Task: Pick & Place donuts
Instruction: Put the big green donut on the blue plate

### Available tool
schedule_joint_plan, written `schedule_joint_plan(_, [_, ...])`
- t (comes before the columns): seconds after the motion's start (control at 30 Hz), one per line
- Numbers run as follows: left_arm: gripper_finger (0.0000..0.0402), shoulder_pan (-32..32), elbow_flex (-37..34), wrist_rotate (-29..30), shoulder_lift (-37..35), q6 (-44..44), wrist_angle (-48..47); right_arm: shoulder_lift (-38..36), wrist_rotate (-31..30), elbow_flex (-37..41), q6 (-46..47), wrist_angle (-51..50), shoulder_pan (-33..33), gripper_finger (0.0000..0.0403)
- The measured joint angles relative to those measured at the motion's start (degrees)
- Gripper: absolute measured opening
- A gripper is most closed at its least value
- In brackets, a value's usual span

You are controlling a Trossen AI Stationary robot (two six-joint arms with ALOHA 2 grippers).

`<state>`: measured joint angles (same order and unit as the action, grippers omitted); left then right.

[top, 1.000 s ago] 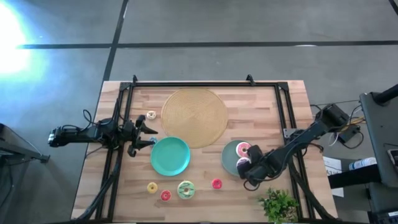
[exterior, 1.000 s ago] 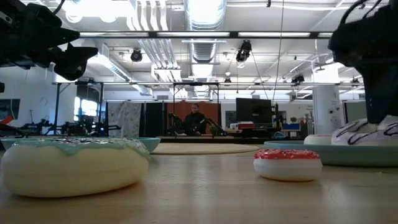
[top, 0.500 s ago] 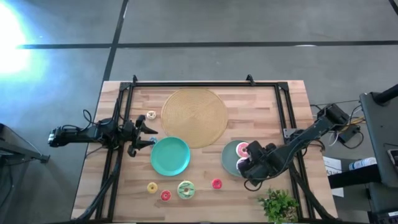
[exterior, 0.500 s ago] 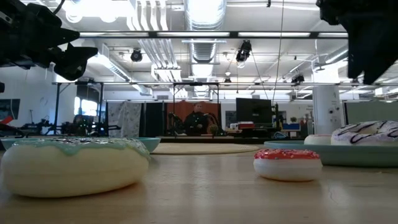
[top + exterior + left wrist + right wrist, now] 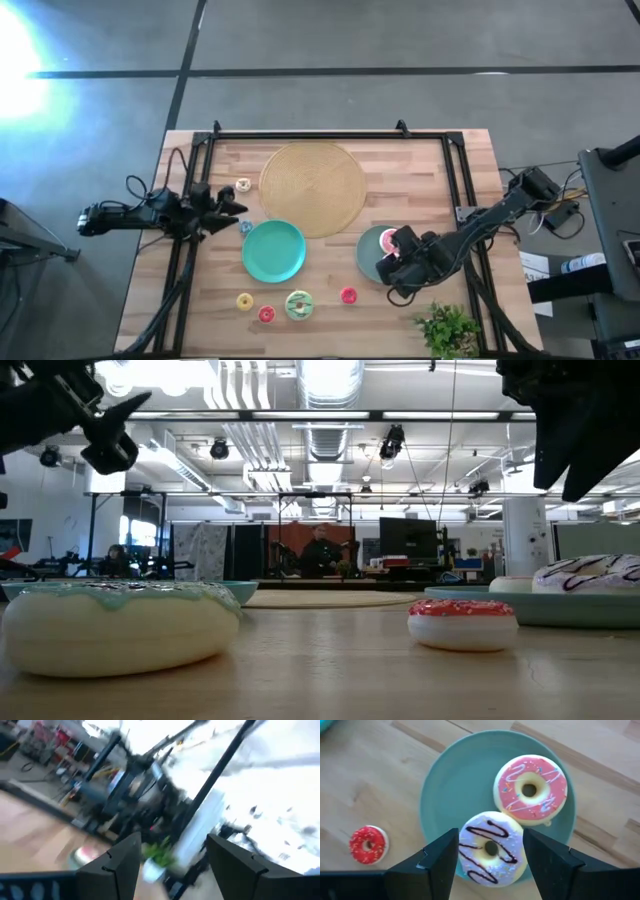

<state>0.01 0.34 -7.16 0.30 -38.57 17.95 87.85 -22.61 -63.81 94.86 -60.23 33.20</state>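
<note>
Left gripper (image 5: 232,210): raised over the table's left edge, near a cream donut (image 5: 242,186); fingers spread with nothing between them in its wrist view

Large tan mat (image 5: 312,187): lies at the back middle of the wooden table (image 5: 420,170), with nothing on it

Bright teal plate (image 5: 273,250): sits in front of the mat, left of centre, bare

Loose donuts: a yellow donut (image 5: 244,301), a small red donut (image 5: 266,315) and a green donut (image 5: 299,305) lie in a row near the front edge; another red donut (image 5: 348,295) lies further right, apart from the plates

Grey-green plate (image 5: 450,795): right of centre; holds a pink donut (image 5: 530,790) and a white donut with dark stripes (image 5: 492,848), touching each other

Right gripper (image 5: 490,865): hangs just above the striped donut, fingers spread on either side of it and clear of it, holding nothing

Potted plant (image 5: 447,330): stands at the front right corner

Step in hand: judging by the open fingers above a donut resting on the plate, a placing looks just finished

Next move: probably a reach for the nearest loose donut, the red one left of the plate; that calls for fingers held wide, a descent straddling the ring, and a close across its sides
</note>
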Motion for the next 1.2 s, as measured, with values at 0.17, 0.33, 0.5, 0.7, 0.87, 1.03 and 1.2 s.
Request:
schedule_joint_plan(0.17, [0.02,0.0,0.0,2.37,0.16,-11.36,8.03,0.0,-0.02,0.99,-0.24,0.91,-0.75,0.0214])
schedule_joint_plan(0.33, [0.02,0.0,0.13,5.42,0.42,-16.01,11.41,0.0,-0.04,1.0,-0.59,1.09,-1.65,0.0214])
schedule_joint_plan(0.5, [0.02,0.0,1.43,12.43,1.75,-24.31,11.16,0.0,-0.04,1.0,-2.33,1.12,-2.15,0.0214])
schedule_joint_plan(0.7, [0.02,-0.81,5.33,9.64,8.55,-34.37,-7.17,0.02,-0.04,1.02,-3.81,1.14,-4.27,0.0214])
schedule_joint_plan(0.87, [0.02,-1.93,9.21,5.25,19.1,-36.95,-19.47,-0.28,0.79,1.05,-2.15,1.19,-8.07,0.0215])
schedule_joint_plan(1.03, [0.02,-3.28,13.62,-1.48,28.82,-33.05,-18.59,-0.72,3.95,1.05,-5.84,1.29,-12.76,0.0215])
schedule_joint_plan(1.2, [0.02,-5.93,18.68,-3.72,37.37,-31.56,-25.76,-0.76,6.15,1.37,-13.78,3.38,-17.16,0.0214])
